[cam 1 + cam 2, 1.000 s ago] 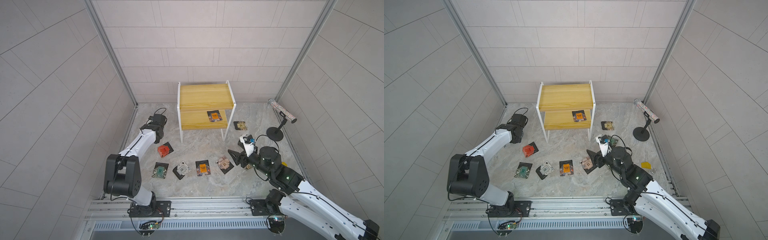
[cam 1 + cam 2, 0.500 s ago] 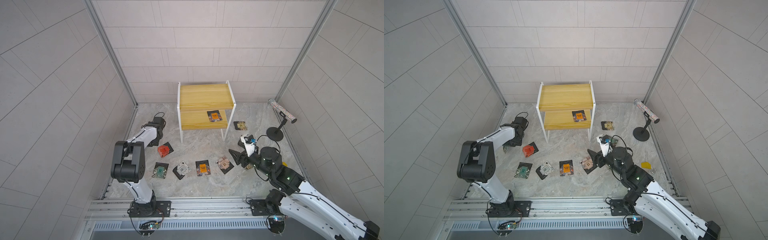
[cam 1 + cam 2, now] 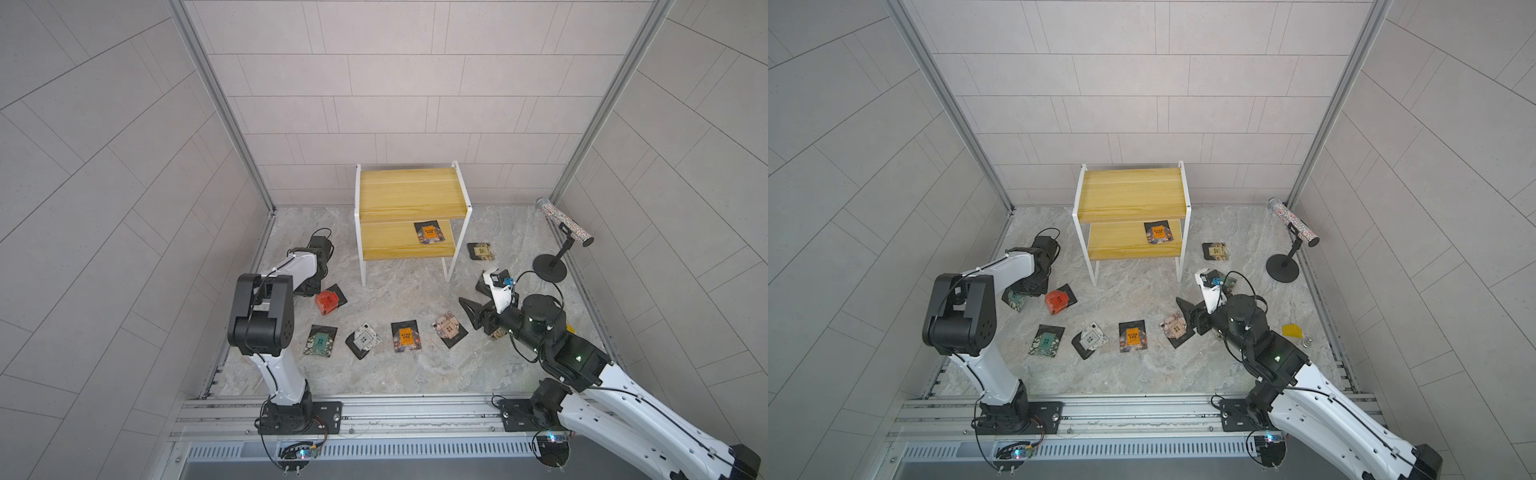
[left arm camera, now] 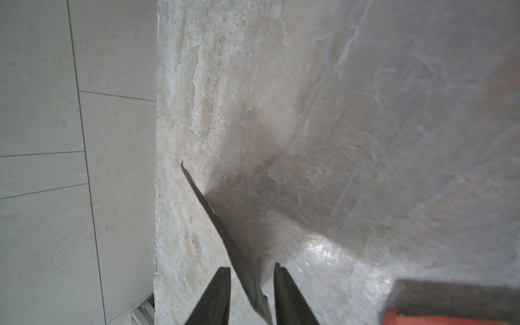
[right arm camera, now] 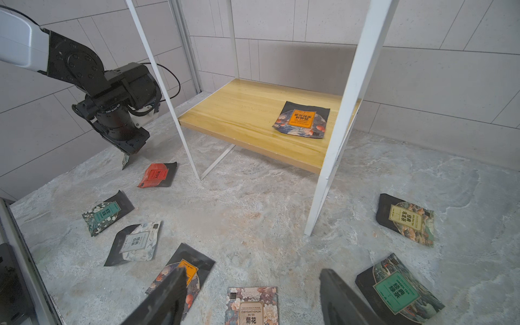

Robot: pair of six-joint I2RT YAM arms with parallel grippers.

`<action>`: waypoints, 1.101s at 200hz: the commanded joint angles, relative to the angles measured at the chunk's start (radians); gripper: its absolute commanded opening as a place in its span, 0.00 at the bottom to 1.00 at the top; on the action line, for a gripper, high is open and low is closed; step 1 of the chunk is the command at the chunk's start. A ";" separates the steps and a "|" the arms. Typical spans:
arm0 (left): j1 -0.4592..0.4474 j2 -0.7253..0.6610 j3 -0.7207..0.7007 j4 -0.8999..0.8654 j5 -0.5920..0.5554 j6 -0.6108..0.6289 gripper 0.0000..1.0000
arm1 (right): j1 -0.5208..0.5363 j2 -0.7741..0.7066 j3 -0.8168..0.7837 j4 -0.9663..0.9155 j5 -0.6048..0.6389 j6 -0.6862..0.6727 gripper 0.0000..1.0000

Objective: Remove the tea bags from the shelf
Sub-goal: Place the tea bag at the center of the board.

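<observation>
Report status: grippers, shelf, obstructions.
Left gripper open, tea bag edge-on between jaws. Right gripper open, empty. One orange tea bag on shelf lower board, white leg beside it.

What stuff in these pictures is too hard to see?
Left wrist view: tea bag between the fingers of the left gripper shows edge-on, face hidden.
Left wrist view: red tea bag blurred, cut off by the frame edge.
In a top view: shiny thing beside the yellow block, too small.

My left gripper (image 4: 251, 267) stands parted, a tea bag (image 4: 222, 225) edge-on between its fingers; a red tea bag (image 4: 450, 319) at four o'clock.
</observation>
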 commanded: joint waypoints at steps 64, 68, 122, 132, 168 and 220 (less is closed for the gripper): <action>0.002 -0.098 0.030 -0.032 0.061 -0.018 0.69 | -0.007 0.005 -0.005 0.008 0.009 -0.009 0.78; 0.002 -0.102 0.031 -0.032 0.066 -0.021 0.70 | -0.007 0.004 -0.005 0.009 0.009 -0.010 0.78; -0.001 -0.223 0.035 -0.031 0.166 -0.029 0.72 | -0.007 0.009 -0.001 0.008 0.007 -0.001 0.78; -0.003 -0.251 0.035 -0.029 0.193 -0.027 0.72 | -0.007 0.016 0.004 0.007 0.007 0.000 0.78; -0.010 -0.359 0.022 -0.020 0.291 -0.034 0.73 | -0.013 0.047 0.030 0.007 -0.006 0.017 0.78; -0.024 -0.540 -0.036 0.016 0.503 -0.028 0.73 | -0.096 0.105 0.113 -0.015 -0.079 0.090 0.82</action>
